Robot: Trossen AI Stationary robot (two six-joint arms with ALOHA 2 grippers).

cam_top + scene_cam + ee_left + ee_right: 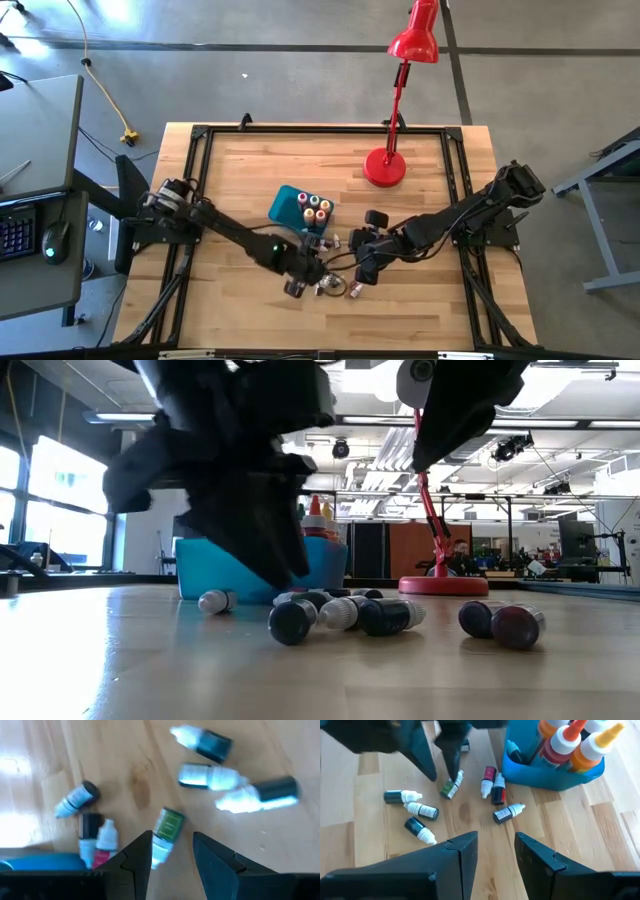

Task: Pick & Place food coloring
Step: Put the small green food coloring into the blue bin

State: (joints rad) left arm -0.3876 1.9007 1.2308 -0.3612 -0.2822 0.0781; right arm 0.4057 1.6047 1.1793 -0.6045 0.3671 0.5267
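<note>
Left wrist view — left gripper point(172, 857) jaws parted around green-labelled bottle point(166, 830).

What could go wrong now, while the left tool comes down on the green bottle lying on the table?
1. The green bottle lies flat; the open left tool may roll it aside instead of gripping it.
2. The red and dark bottles lie close by, so a finger could knock them.
3. The right tool hovers open near the same cluster; the arms could collide.
</note>
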